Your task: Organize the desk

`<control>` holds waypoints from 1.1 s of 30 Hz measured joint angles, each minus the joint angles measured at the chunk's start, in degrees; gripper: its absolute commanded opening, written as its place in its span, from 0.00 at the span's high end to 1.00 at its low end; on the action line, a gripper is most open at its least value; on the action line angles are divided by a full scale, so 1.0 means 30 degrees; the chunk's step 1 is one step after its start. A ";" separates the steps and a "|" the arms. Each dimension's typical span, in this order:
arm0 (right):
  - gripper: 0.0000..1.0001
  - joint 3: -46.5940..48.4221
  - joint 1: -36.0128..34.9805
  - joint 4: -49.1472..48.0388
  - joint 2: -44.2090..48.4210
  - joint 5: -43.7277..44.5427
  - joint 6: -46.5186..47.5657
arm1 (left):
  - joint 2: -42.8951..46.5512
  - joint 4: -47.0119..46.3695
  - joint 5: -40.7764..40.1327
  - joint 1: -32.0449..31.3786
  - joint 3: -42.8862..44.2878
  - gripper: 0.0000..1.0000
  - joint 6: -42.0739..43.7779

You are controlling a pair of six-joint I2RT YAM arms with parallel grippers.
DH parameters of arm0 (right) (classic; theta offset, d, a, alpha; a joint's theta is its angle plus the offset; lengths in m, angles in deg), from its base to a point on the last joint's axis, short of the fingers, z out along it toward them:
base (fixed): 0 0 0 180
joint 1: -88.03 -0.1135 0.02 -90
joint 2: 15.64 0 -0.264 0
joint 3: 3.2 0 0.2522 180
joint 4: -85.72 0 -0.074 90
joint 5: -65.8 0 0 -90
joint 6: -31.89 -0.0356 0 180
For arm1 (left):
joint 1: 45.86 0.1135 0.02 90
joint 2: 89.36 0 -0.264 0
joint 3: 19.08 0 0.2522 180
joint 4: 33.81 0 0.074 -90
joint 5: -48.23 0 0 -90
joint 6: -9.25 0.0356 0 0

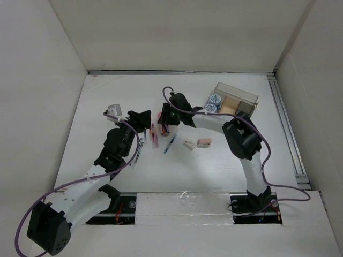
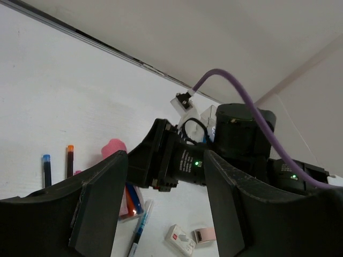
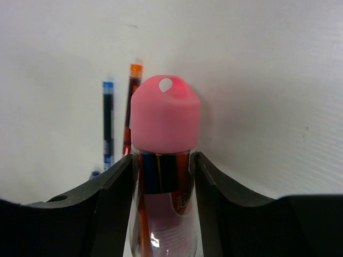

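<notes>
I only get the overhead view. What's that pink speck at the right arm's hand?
Observer: The right wrist camera shows a clear tube with a pink cap, between the fingers of the right hand.
Visitor: Is it gripped?
Observer: The fingers sit close on both sides. Whether they press it, I cannot tell.
Visitor: And the other arm?
Observer: Its wrist camera shows the left hand partly open, nothing between its fingers.
</notes>
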 measured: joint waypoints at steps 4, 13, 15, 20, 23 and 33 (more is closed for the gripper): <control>0.78 0.0007 0.0663 -0.1056 0.0809 -0.0940 -0.0270 | 0.0000 -0.0066 0.0036 0.0000 0.0000 0.45 0.0000; 0.80 -0.2317 0.4962 -0.2805 0.7504 0.0087 -0.0102 | -0.0102 -0.0211 0.0197 0.0000 0.0000 0.45 -0.0022; 0.80 -0.3075 0.6360 -0.2943 0.8728 0.1239 0.0124 | -0.0204 -0.0306 0.0262 0.0000 0.0000 0.45 -0.0044; 0.84 -0.4051 0.9231 -0.2251 0.9428 0.4575 0.0539 | -0.0262 -0.0401 0.0466 0.0000 0.0000 0.45 -0.0066; 0.84 -0.4415 1.0404 -0.1865 0.9114 0.5115 0.0291 | -0.0291 -0.0503 0.0583 0.0000 0.0000 0.45 -0.0066; 0.84 -0.4692 1.2167 -0.1202 0.7614 0.5960 0.0109 | -0.0554 -0.0525 0.0787 0.0000 0.0000 0.45 -0.0066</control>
